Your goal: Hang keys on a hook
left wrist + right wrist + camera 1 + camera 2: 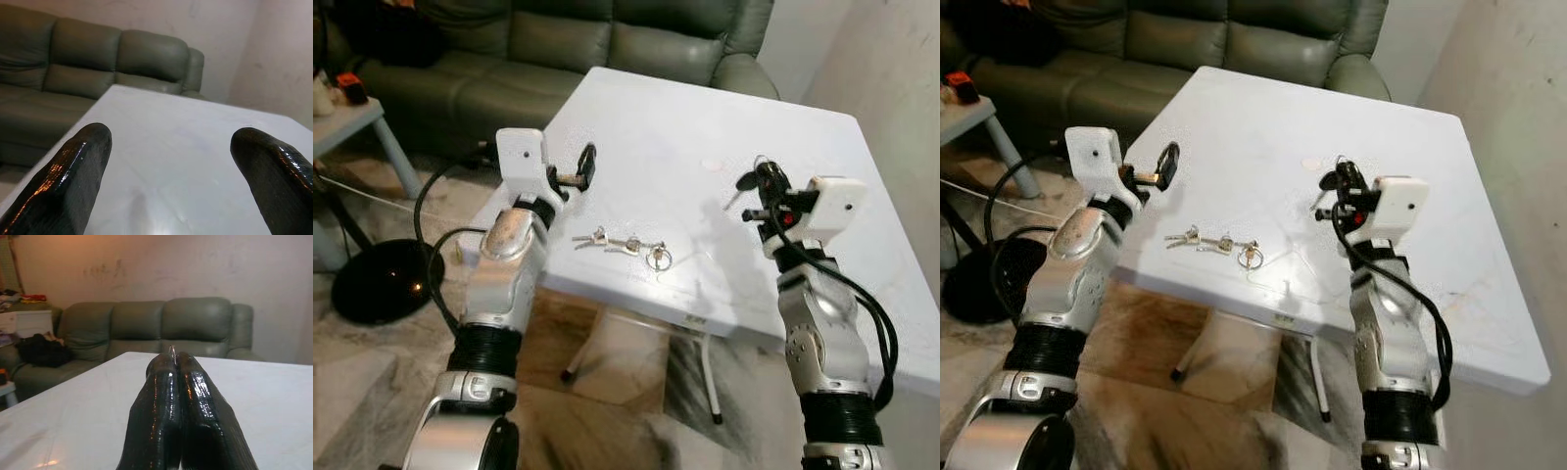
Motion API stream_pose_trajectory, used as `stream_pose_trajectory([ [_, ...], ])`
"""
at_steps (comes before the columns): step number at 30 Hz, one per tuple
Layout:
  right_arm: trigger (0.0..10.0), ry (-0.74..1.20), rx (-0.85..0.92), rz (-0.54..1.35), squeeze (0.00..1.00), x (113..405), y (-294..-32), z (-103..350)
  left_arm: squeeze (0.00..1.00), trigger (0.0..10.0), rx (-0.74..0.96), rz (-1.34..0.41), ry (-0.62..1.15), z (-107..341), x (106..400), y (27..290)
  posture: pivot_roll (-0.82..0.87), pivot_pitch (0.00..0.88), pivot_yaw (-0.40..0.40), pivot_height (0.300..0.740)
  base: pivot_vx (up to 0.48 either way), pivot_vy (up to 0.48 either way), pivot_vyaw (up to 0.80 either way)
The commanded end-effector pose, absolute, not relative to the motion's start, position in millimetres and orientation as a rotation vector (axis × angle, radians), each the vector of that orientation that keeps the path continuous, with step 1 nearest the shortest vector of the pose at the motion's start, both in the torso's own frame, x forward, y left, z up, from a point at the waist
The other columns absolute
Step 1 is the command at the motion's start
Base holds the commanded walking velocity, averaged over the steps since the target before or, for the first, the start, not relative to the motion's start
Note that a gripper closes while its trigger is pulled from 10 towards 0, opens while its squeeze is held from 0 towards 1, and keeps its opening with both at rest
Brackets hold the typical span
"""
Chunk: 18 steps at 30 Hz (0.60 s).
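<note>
A bunch of silver keys (625, 245) with a round ring (660, 258) lies flat on the white table (705, 117), near its front edge. My left gripper (585, 166) hovers open over the table's left edge, up and to the left of the keys; its fingers (73, 171) are wide apart with nothing between them. My right gripper (769, 178) is raised above the table, right of the keys, and is shut. A thin metal ring (172, 351) sticks out between its fingertips, and a black-headed key (1328, 183) hangs beside them.
A green sofa (558, 49) stands behind the table. At the far left is a small pale side table (352, 117). A black round stand base (382, 279) with cables lies on the marble floor. A wall (901, 59) runs along the right.
</note>
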State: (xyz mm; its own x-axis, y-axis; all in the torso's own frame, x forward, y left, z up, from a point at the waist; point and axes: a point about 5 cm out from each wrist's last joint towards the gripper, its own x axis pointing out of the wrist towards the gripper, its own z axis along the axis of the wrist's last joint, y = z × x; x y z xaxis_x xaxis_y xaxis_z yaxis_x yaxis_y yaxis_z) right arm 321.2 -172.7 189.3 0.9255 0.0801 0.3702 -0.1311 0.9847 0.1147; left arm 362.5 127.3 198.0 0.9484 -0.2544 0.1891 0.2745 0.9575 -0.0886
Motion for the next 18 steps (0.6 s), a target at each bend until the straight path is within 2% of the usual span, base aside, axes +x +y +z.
stream_pose_trajectory([
  [1,10.0,-0.392,0.131,0.093,0.00,314.5,-175.8,193.2,0.00,10.0,-0.119,-0.303,-0.195,200.4,356.2,124.9,0.13,0.000,-0.051,0.740,0.000,0.000,0.00],
  [7,10.0,-0.293,0.063,0.066,0.00,298.5,-170.7,167.3,0.00,10.0,-0.177,-0.254,-0.127,168.5,334.3,140.7,0.13,0.000,-0.052,0.740,0.000,0.000,0.00],
  [11,10.0,-0.234,0.077,0.073,0.00,296.7,-166.9,157.0,0.00,10.0,-0.182,-0.232,-0.101,159.7,330.0,143.9,0.13,0.000,-0.059,0.740,0.000,0.000,0.00],
  [18,10.0,-0.217,0.034,0.065,0.00,306.7,-163.5,159.5,0.00,10.0,-0.190,-0.215,-0.116,167.2,335.4,148.1,0.14,0.000,-0.066,0.740,0.000,0.000,-0.72],
])
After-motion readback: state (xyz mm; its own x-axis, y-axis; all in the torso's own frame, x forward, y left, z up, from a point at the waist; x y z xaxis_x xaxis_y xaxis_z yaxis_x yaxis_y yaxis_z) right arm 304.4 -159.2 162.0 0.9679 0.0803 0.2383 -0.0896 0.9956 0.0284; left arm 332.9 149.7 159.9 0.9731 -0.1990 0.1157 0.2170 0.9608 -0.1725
